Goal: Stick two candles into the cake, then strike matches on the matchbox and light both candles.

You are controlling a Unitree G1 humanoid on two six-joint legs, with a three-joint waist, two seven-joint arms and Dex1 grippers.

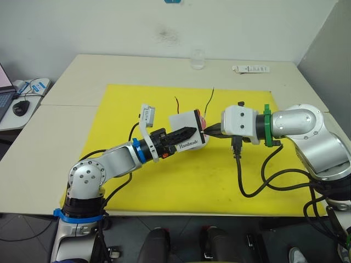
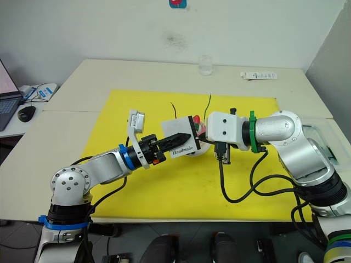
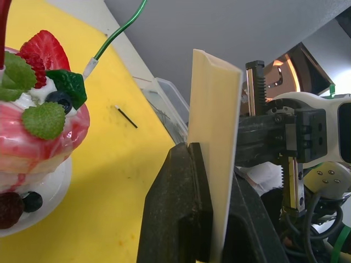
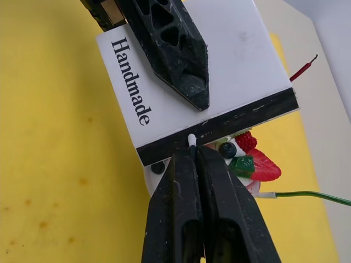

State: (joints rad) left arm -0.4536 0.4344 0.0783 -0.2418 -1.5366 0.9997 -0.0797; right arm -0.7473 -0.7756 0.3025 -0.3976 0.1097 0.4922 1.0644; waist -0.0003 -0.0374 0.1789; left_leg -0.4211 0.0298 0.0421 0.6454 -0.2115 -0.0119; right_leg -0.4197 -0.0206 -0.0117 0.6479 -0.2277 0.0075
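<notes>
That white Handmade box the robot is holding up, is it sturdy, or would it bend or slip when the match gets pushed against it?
The matchbox looks thin and flat, so probably light. The left gripper pinches it edge-on and its walls stay straight, so it seems fairly stiff. With only one end held, a hard push from the match in the right gripper might twist it.

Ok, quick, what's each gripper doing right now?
Left gripper: shut on the matchbox, holding it up beside the cake.
Right gripper: shut on a match, its white tip against the matchbox's black strip.
</notes>
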